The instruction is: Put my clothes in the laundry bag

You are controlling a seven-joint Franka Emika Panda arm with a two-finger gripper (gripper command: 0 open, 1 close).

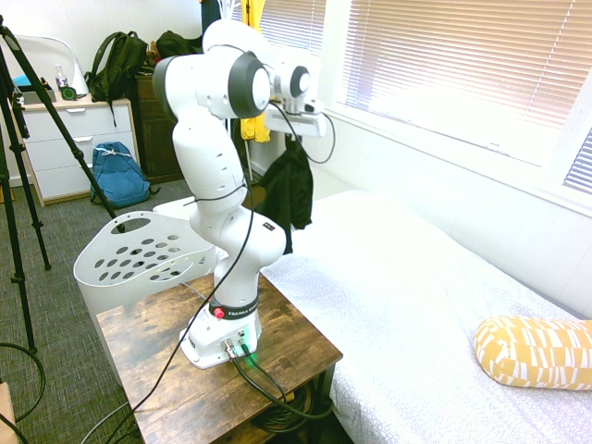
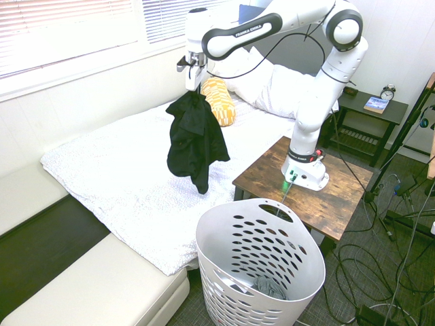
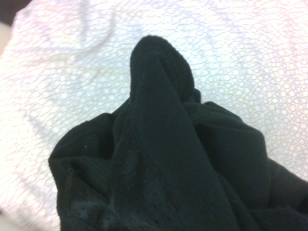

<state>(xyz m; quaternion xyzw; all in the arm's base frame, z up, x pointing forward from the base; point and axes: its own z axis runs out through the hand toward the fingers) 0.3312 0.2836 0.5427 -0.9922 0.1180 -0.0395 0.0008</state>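
The black clothes (image 2: pixel 194 139) hang in the air above the white bed (image 2: pixel 129 176), pinched at their top by my gripper (image 2: pixel 194 85), which is shut on them. From the other side the clothes (image 1: pixel 290 190) dangle below the gripper (image 1: pixel 301 139), over the bed's far end. The wrist view is filled by the black fabric (image 3: pixel 163 163) against the white bedspread (image 3: pixel 72 72). The white laundry bag (image 2: pixel 262 261), a holed plastic basket, stands on the floor in front of the wooden table, below and to the right of the hanging clothes. It also shows beside the table (image 1: pixel 139 254).
A yellow patterned pillow (image 1: pixel 536 351) lies on the bed. The arm stands on a wooden table (image 2: pixel 340 197) between bed and basket. Some grey cloth (image 2: pixel 268 288) lies inside the basket. A blue backpack (image 1: pixel 120 174) leans by a white dresser (image 1: pixel 69 148).
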